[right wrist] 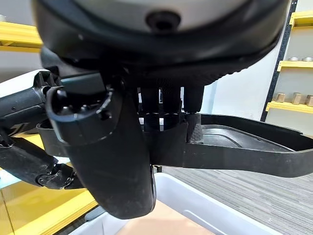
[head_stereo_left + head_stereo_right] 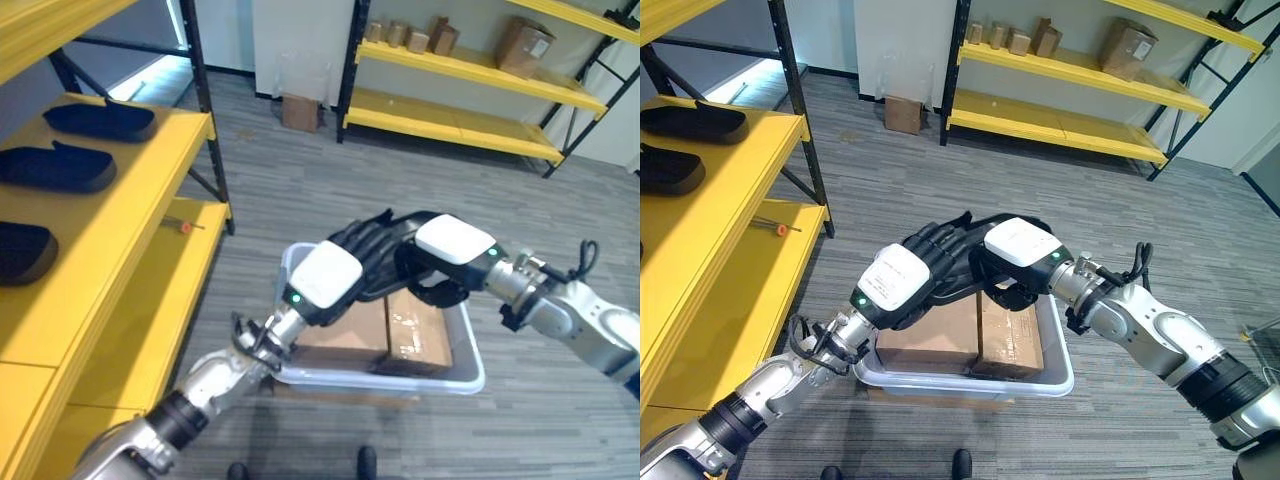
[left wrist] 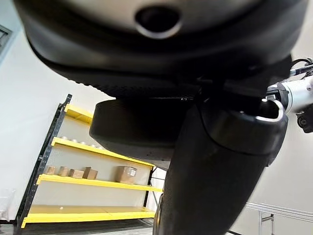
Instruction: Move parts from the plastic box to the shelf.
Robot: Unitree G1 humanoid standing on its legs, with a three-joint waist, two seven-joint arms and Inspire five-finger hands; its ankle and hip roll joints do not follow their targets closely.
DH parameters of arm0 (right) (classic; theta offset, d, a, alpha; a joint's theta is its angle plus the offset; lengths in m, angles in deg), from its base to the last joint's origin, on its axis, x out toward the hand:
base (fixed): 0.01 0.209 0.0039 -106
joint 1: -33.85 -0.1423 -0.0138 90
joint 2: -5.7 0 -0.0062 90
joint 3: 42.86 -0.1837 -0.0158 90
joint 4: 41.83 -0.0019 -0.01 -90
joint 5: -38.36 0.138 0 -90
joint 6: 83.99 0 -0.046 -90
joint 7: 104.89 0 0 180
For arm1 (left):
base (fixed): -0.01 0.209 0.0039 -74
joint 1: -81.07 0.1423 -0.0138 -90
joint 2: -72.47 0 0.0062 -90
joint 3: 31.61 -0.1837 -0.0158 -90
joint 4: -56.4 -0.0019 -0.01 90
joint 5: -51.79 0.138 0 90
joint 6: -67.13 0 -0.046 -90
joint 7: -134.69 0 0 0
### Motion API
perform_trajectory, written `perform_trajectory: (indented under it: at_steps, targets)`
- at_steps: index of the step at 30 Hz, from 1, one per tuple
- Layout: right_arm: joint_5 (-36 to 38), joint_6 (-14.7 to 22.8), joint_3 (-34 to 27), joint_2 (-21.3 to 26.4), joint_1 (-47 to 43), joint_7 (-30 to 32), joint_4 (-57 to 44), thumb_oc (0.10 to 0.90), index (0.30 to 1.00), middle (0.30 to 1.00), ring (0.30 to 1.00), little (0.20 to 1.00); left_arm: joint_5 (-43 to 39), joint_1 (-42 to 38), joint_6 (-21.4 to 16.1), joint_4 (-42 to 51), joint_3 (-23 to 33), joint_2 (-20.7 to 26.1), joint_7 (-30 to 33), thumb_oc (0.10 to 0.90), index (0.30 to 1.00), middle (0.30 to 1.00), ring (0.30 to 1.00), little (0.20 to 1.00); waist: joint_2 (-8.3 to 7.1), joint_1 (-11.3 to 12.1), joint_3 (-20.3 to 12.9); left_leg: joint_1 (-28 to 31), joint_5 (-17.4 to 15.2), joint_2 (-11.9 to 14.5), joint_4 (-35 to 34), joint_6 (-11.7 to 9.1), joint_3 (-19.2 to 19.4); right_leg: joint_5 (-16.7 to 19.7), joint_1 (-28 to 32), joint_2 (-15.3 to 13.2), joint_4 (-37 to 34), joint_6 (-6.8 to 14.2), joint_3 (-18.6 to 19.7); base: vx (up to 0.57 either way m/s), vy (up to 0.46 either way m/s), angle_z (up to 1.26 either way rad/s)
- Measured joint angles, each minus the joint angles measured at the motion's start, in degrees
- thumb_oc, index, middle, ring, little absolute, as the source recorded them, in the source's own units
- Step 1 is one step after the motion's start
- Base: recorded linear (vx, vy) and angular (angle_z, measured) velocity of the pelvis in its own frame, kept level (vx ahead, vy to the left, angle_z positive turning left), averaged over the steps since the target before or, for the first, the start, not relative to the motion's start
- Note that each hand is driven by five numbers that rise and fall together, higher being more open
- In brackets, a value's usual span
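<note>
A black moulded part (image 1: 244, 152) hangs over the pale plastic box (image 2: 470, 380), held by my right hand. My left hand (image 2: 325, 280) is open at its near-left end, fingers spread over the top and thumb (image 3: 215, 171) beneath. At the right end, my right hand (image 2: 455, 242) has its fingers (image 1: 166, 105) curled over the part's edge and its thumb (image 1: 117, 161) pressed against it. The yellow shelf (image 2: 130, 200) stands to the left and carries three similar black parts (image 2: 100, 120).
Two cardboard cartons (image 2: 350, 325) lie in the plastic box under the hands. An orange-tipped tool (image 2: 185, 227) rests on the lower level of the left shelf. A far yellow shelf (image 2: 470, 70) holds cardboard boxes, and one carton (image 2: 300, 110) stands on the floor.
</note>
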Motion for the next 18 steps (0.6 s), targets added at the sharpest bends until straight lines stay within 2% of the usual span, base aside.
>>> perform_trajectory:
  at_steps: [10, 11, 12, 13, 18]
  targets:
    - [0.0, -0.8, 1.0, 0.0, -0.1, 0.6, 0.0, 0.4, 0.3, 0.3, 0.3, 0.3, -0.1, -2.4, 0.7, -3.8, -2.0, -1.4, 0.2, 0.9, 1.0, 1.0, 1.0, 1.0, -0.2, -0.5, -0.1, 0.0, 0.0, 0.1, 0.0, -0.1, 0.1, 0.0, -0.1, 0.1, 0.0, -0.1, 0.1, 0.0, 0.0, 0.0]
    - [0.0, -0.8, 1.2, 0.0, -0.1, 0.6, 0.0, 0.4, 0.3, 0.3, 0.3, 0.3, -0.1, -2.4, 0.8, -4.9, -2.1, -2.0, 0.3, 0.782, 0.835, 0.835, 0.835, 0.835, -0.27, -0.5, -0.2, 0.0, 0.0, 0.1, 0.0, -0.1, 0.1, -0.1, -0.1, 0.1, 0.0, -0.1, 0.1, 0.0, 0.0, 0.0]
    - [0.0, -0.7, 1.3, 0.0, -0.1, 0.6, 0.0, 0.4, 0.3, 0.3, 0.3, 0.3, -0.1, -2.4, 1.0, -5.9, -2.1, -2.4, 0.3, 0.555, 0.517, 0.517, 0.517, 0.517, -0.34, -0.6, -0.2, 0.0, 0.0, 0.1, 0.0, -0.1, 0.1, -0.1, -0.1, 0.1, 0.0, -0.1, 0.1, 0.04, 0.0, -0.01]
    - [0.0, -0.6, 1.4, 0.0, -0.1, 0.6, 0.0, 0.4, 0.3, 0.3, 0.3, 0.3, -0.1, -2.4, 1.2, -6.9, -2.1, -2.8, 0.2, 0.4, 0.3, 0.3, 0.3, 0.3, -0.41, -0.6, -0.3, 0.0, 0.0, 0.1, 0.0, -0.1, 0.2, -0.1, -0.1, 0.1, 0.0, -0.1, 0.2, 0.04, 0.001, -0.02]
    - [0.0, 0.2, 1.5, 0.0, -0.1, 0.7, -0.5, 0.4, 0.3, 0.3, 0.3, 0.3, -0.1, -2.6, 2.4, -9.6, -2.6, -3.2, 1.1, 0.4, 0.3, 0.3, 0.3, 0.3, -0.96, -0.7, -0.7, -0.3, 0.0, 0.2, 0.0, -0.4, 0.6, -0.1, -0.7, 0.2, 0.0, -0.2, 0.6, 0.0, -0.001, -0.04]
